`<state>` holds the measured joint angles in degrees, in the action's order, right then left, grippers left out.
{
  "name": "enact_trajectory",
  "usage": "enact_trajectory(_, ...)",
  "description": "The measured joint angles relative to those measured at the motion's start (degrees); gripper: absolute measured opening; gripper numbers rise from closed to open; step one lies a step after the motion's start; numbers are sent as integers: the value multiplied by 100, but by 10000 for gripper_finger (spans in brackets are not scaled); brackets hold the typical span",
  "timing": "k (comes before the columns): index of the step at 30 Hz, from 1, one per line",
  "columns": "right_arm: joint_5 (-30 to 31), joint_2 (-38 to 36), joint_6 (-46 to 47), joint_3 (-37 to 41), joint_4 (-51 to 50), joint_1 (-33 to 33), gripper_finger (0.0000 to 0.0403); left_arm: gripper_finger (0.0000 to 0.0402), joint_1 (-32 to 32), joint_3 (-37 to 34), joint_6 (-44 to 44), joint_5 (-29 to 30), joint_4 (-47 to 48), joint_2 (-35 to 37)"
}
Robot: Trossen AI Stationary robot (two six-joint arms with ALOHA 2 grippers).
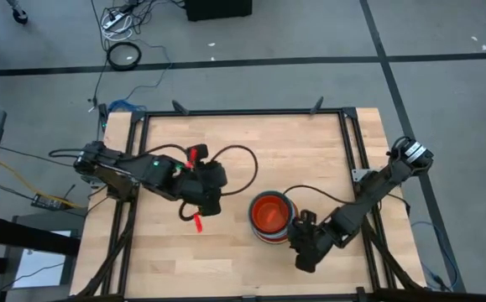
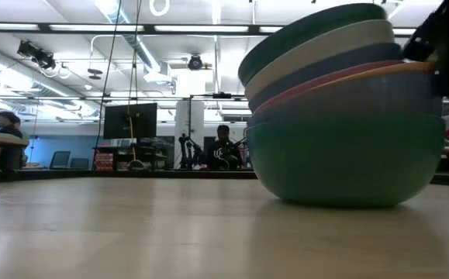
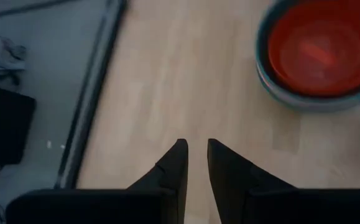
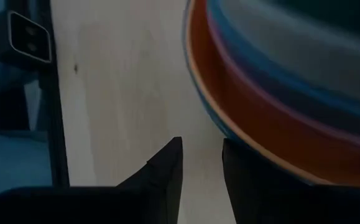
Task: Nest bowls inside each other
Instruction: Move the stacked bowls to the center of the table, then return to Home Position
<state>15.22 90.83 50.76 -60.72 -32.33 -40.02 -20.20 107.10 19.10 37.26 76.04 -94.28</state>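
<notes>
Looking down from above, you find the stack of bowls (image 1: 270,216) right of centre on the tabletop (image 1: 243,138), with the right end effector (image 1: 303,242) just beside its rim and the left end effector (image 1: 205,195) well apart on the other side. Your low view adds what the overhead hides: a teal base bowl (image 2: 347,159) with several rims layered above it. Your left wrist view shows fingers (image 3: 173,168) slightly parted, holding nothing. Your right end effector's fingers (image 4: 167,168) stand parted, one hard against the stack's side; whether it touches, you cannot tell.

One stack of bowls (image 1: 270,216), two arms.
</notes>
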Motion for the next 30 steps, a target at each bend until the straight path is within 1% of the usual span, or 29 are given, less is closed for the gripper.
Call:
enact_trajectory(4, -15, 0, -185, 392, 732, 241, 102, 70, -267, 275, 65, 439, 3, 137)
enact_trajectory(7, 23, 0, -191, 604, 854, 447, 100, 70, -510, 538, 60, 759, 5, 177)
enact_trajectory(11, 161, 1, -456, 685, 1133, 705, 98, 70, -817, 784, 65, 1170, 3, 179)
enact_trajectory(13, 302, 2, -711, 685, 1312, 861, 98, 70, -942, 817, 65, 1349, 7, 179)
enact_trajectory(16, 323, 2, -1044, 685, 1621, 1141, 98, 70, -1090, 823, 68, 1590, 10, 179)
enact_trajectory(19, 350, 2, -1323, 685, 1854, 1455, 97, 70, -1188, 823, 109, 1715, 10, 179)
enact_trajectory(24, 397, 2, -1754, 685, 1947, 1878, 97, 70, -1229, 823, 249, 1717, 24, 177)
enact_trajectory(26, 208, 2, -1951, 685, 1976, 1946, 98, 70, -1265, 819, 258, 1719, 81, 177)
enact_trajectory(29, -474, -1, -2334, 685, 2397, 1947, 100, 70, -1399, 818, 264, 1718, 111, 190)
enact_trajectory(30, -690, -3, -2325, 675, 2600, 1930, 100, 70, -1490, 816, 266, 1715, 103, 216)
